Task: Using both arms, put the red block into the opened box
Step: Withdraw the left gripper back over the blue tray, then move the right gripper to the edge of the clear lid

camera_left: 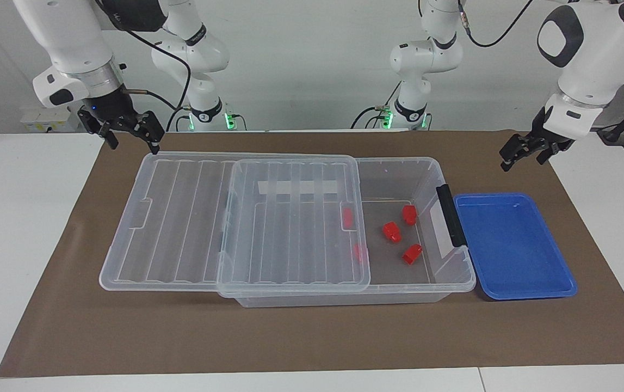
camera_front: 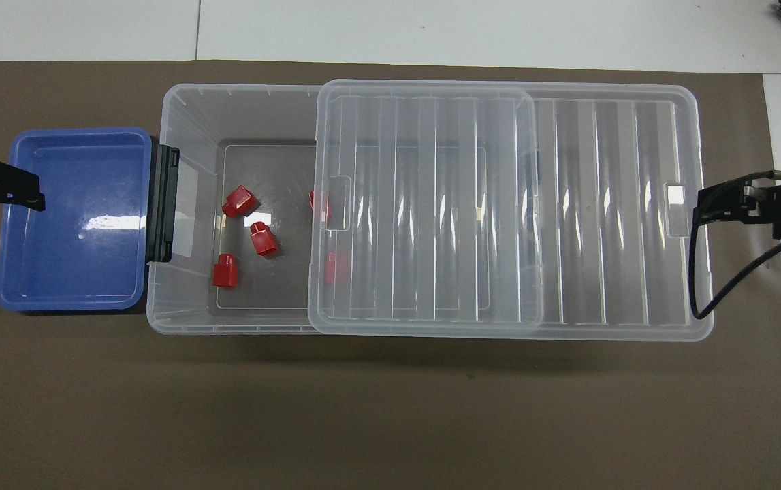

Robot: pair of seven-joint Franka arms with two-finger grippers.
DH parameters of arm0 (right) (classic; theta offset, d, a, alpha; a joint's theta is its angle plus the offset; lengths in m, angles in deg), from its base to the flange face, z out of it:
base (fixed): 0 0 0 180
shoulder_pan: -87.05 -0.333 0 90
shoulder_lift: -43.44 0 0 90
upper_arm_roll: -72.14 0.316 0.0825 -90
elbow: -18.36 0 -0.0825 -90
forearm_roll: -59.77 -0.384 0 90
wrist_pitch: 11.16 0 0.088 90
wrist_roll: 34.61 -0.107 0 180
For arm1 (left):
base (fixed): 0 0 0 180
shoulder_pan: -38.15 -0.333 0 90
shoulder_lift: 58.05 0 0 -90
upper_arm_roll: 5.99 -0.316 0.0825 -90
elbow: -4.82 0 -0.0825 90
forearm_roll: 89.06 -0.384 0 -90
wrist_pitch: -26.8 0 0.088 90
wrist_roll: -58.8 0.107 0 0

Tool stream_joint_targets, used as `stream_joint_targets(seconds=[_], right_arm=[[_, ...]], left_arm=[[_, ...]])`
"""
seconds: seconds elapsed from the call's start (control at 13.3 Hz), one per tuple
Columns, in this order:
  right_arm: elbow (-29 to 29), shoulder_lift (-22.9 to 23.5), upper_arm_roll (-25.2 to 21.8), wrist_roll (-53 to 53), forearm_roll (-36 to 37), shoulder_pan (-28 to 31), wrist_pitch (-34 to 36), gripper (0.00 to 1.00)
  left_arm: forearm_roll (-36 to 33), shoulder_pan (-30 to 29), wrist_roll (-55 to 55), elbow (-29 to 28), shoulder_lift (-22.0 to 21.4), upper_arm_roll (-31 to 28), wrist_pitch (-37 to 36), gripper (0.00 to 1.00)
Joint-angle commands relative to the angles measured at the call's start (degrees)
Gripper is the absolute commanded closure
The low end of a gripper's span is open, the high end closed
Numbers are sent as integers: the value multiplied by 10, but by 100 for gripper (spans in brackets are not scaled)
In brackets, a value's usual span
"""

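Left tool [camera_left: 526,150] up in the air over the blue tray's [camera_left: 513,247] outer edge at the left arm's end of the worktop [camera_left: 29,218]; fingers spread, nothing between them, touching nothing. Right tool [camera_left: 129,133] hangs high above the box at the right arm's end, fingers likewise spread and empty, touching nothing. Box [camera_left: 399,169] lies lengthwise on the mat [camera_left: 290,337], lid slid partway toward the right arm's end, so the end by the black handle [camera_left: 450,215] stands uncovered. Three red blocks [camera_left: 392,231] lie loose on the box floor in the uncovered part, apart from one another; two more red blocks [camera_left: 347,218] show through the lid edge. Blue tray sits just beside the box's handle end, nothing in it. A black cable [camera_front: 724,272] loops from the right arm over the lid's end.
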Motion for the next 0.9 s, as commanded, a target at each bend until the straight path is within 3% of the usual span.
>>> stream_joint_targets(seconds=[0.0, 0.08, 0.15, 0.38, 0.53, 0.83], right_arm=[[14, -3, -7, 29, -4, 5, -27, 22], [27, -6, -7, 41, -4, 15, -48, 76], [42, -8, -7, 50, -4, 24, -72, 100], [84, -4, -7, 53, -4, 47, -147, 100], [127, -3, -7, 53, -5, 67, -202, 100], [182, 12, -7, 70, -5, 96, -279, 100]], left_arm=[[-12, 0, 15, -17, -20, -2, 1, 0], [-12, 0, 14, -7, -16, -2, 16, 0], [-12, 0, 13, 12, -10, -2, 10, 0], [-13, 0, 14, 35, 7, -2, -20, 0], [-13, 0, 14, 118, 71, -2, -72, 0], [-23, 1, 66, 106, 53, -2, -77, 0]])
